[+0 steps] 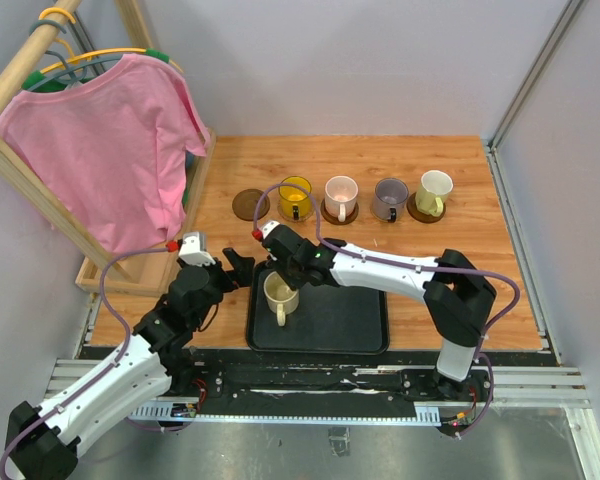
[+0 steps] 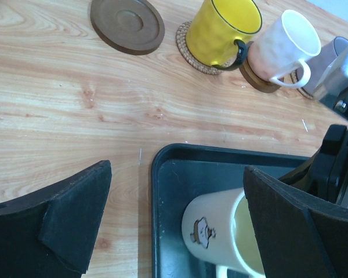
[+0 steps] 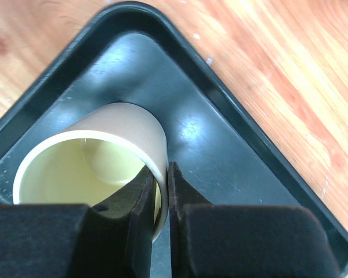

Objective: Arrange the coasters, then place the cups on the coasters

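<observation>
A cream cup [image 1: 279, 296] stands in the black tray [image 1: 350, 325], also in the left wrist view [image 2: 220, 234] and the right wrist view [image 3: 98, 156]. My right gripper [image 3: 161, 185] is shut on the cream cup's rim, one finger inside and one outside. In the top view it sits above the cup [image 1: 292, 268]. Along the back stands a row of coasters: an empty dark coaster [image 1: 250, 204], then the yellow cup [image 1: 295, 196], pink cup [image 1: 340, 196], purple-grey cup [image 1: 389, 197] and pale yellow-green cup [image 1: 433, 191], each on a coaster. My left gripper [image 2: 177, 223] hangs open left of the tray.
A wooden rack [image 1: 145, 268] with a pink shirt [image 1: 110, 150] on a hanger stands at the left edge of the table. The tray's raised rim [image 2: 156, 174] lies below my left fingers. Grey walls close in the table at the back and right.
</observation>
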